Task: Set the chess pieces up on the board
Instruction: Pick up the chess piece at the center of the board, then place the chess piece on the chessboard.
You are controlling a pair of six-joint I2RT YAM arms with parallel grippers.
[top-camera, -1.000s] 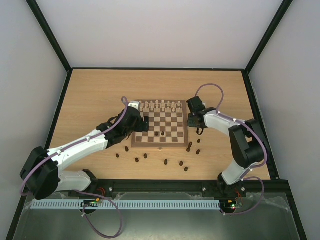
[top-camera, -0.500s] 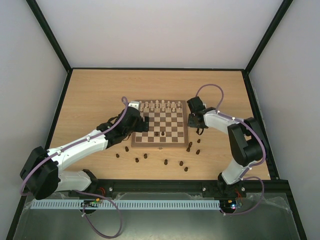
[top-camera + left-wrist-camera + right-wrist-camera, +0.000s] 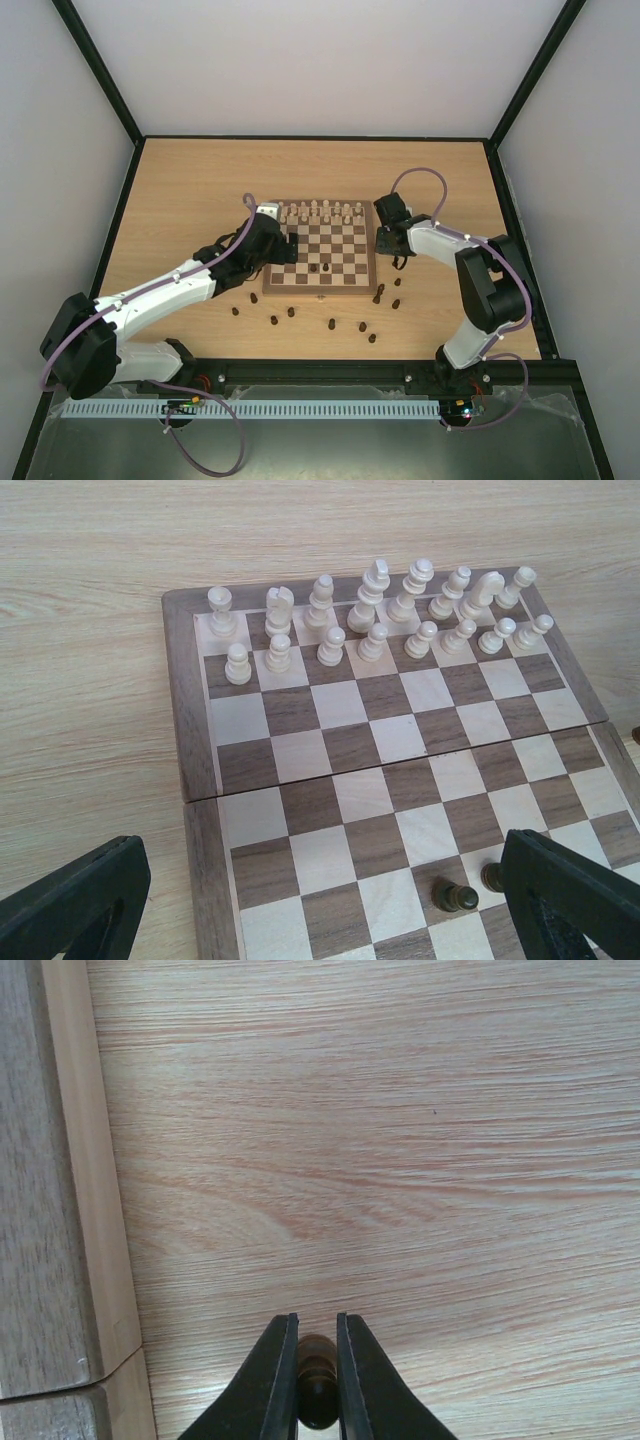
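Most of the dark chess pieces (image 3: 331,324) are scattered on the desk (image 3: 200,190) in front of the board (image 3: 340,250) and off its right corner, going by the top view. Only a couple stand on the board's near half, so I'd say you're early in the job. Your left tool (image 3: 287,247) hangs over the board's left edge. Your right tool (image 3: 384,242) sits just off the right edge.

Left wrist view: the left tool (image 3: 320,880) is spread wide with nothing in it, one of its fingers (image 3: 80,900) on each side of the near squares. Two dark pawns (image 3: 455,893) stand side by side near the right finger. The cream pieces (image 3: 372,610) fill the two far rows.

Right wrist view: the right tool (image 3: 317,1355) is pinched on a dark chessman (image 3: 318,1395) over the desk, with the board's border just to its left. You can't tell from here whether the piece is lifted or touching the wood.

So my read is you're on the carry step with the right arm. Next you'd want to lift clear of the rim and swing left over the board. Then set it down upright mid-square, without clipping those two pawns.
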